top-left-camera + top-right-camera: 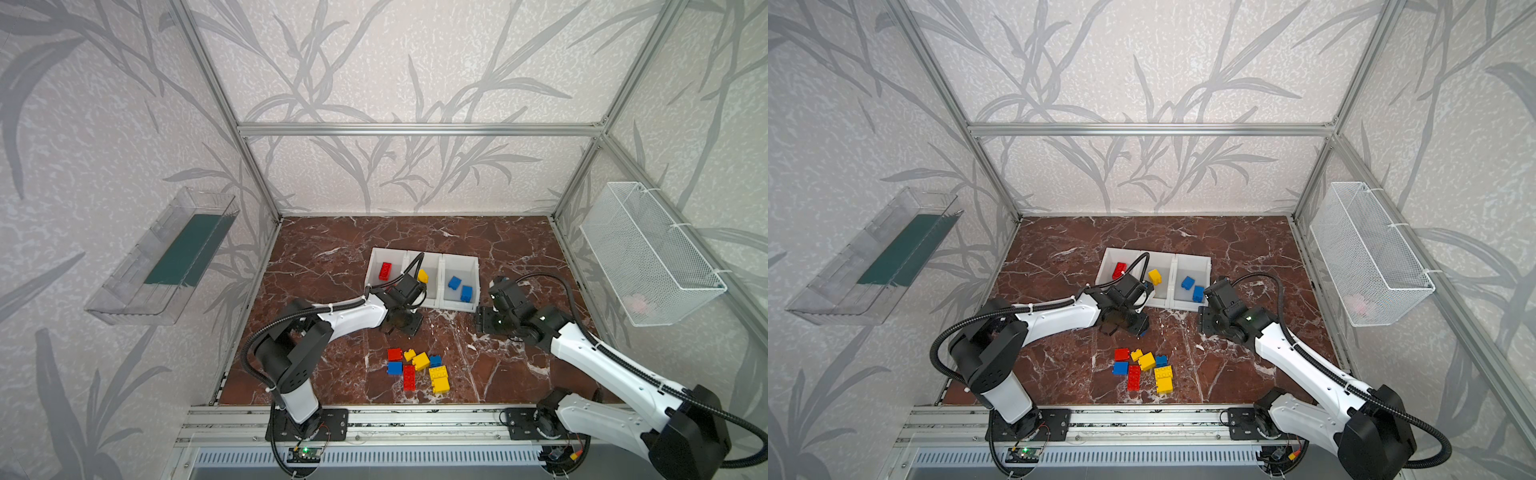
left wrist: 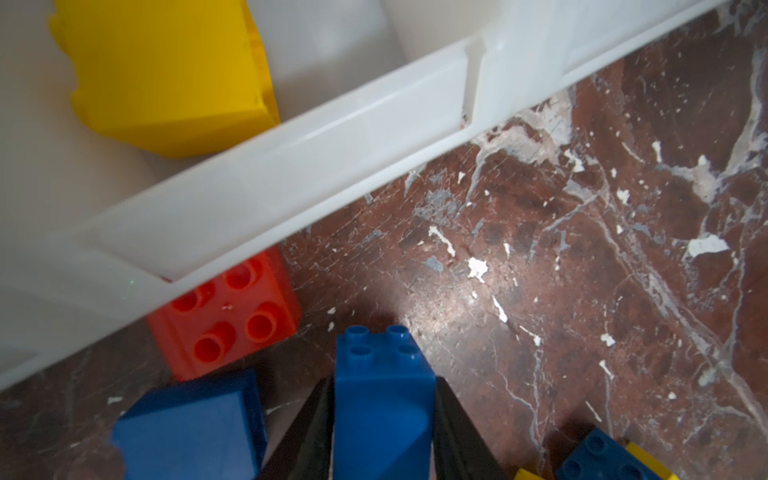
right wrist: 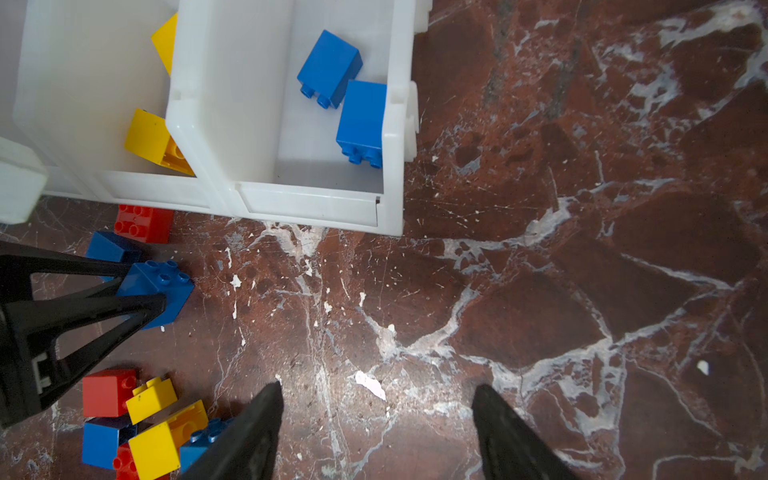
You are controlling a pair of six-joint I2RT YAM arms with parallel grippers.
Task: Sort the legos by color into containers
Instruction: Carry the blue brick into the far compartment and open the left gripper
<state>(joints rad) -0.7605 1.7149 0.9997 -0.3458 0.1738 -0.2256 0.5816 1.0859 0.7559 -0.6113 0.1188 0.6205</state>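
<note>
Checking in from my remote seat: the left gripper (image 2: pixel 384 384) has its jaws clamped on a blue lego (image 2: pixel 382 415), studs pointing away from the wrist (can't tell whether it's lifted off the marble table (image 1: pixel 324 266) or resting on it). In both top views that gripper sits at roughly 7 o'clock from the containers (image 1: pixel 459 305), right by their low fronts. A red lego (image 2: pixel 226 316) lies just beside the front wall there, with a second blue lego (image 2: pixel 191 424) next to it.

The right gripper (image 3: pixel 376 388) hangs at about 4 o'clock from the containers, jaws spread wide with only bare marble between them.

Bin contents: a red brick (image 1: pixel 385 271) in the left one, two yellow bricks (image 1: pixel 422 275) in the middle, two blue bricks (image 1: pixel 454 283) in the right. The loose pile (image 1: pixel 420 360) of red, blue and yellow legos sits at 6 o'clock from the bins, near the table's front edge.
</note>
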